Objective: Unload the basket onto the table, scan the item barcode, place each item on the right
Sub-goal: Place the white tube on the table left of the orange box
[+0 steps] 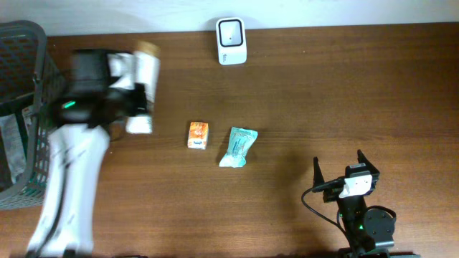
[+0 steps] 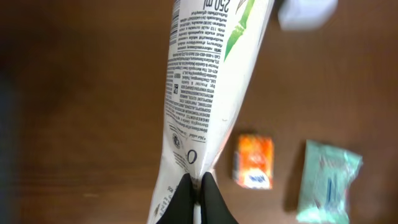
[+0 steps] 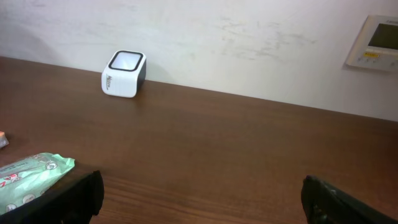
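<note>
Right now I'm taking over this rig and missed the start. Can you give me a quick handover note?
Left gripper: shut on the white tube, pinching its crimped end, near the basket.
Right gripper: open, empty, at the near right.
Scanner stands at the far edge by the wall; orange box and teal packet lie mid-table.
Done: tube picked up. To do: present its barcode to the scanner.

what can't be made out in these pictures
- Left wrist view: the white tube pinched in the left gripper shows fine print, a large "250 ml" and a green leaf design; no barcode in sight, and its upper end is cut off by the frame edge.
- Overhead: the same tube is motion-blurred.
- Overhead: the basket contents, cut by the left edge and partly covered by the left arm.
- Overhead: print on the orange box, too small.
</note>
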{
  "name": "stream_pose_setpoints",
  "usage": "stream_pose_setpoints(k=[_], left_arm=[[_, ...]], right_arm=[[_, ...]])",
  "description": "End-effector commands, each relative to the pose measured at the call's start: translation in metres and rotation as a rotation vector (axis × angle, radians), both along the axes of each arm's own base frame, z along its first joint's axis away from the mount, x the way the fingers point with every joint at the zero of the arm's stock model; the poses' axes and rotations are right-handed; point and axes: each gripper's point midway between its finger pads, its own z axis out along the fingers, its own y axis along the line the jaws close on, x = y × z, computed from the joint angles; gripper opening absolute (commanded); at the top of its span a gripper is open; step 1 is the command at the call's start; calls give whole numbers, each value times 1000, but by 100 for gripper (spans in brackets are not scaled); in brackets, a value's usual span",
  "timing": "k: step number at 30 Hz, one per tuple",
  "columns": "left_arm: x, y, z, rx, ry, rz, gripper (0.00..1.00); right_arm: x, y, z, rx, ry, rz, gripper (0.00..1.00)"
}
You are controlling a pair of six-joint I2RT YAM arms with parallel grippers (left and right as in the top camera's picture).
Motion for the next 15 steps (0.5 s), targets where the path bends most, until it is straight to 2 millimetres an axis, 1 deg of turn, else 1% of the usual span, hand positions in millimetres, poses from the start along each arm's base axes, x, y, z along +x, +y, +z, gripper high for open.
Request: stream_pose_setpoints(k=[1, 3, 5, 7, 9, 10, 11, 12, 13, 14, 15], left_arm=[[3, -40, -72, -19, 194, -57, 0], [3, -55, -120, -32, 328, -28, 0], [-1, -64, -161, -68, 452, 84, 0], [-5, -71, -186, -74, 520, 123, 0], [-10, -81, -199, -73, 558, 99, 0], [-11, -85, -200, -79, 561, 89, 23], [-11, -88, -199, -84, 559, 81, 63], [-9, -91, -195, -86, 547, 76, 81], [-4, -92, -187, -91, 527, 73, 86], [3, -93, -174, -92, 492, 49, 88], [11, -95, -152, -94, 442, 24, 90]], right_arm=[[0, 0, -3, -6, 1, 4, 98], [0, 0, -2, -6, 1, 4, 99], [0, 0, -2, -6, 1, 4, 99], [0, 0, -3, -6, 1, 3, 98], [0, 0, -3, -6, 1, 4, 98], [0, 0, -2, -6, 1, 3, 98], [0, 0, -2, -6, 1, 4, 98], [0, 0, -3, -6, 1, 4, 98], [0, 0, -2, -6, 1, 4, 99], [0, 0, -3, -6, 1, 4, 98], [0, 0, -2, -6, 1, 3, 98]])
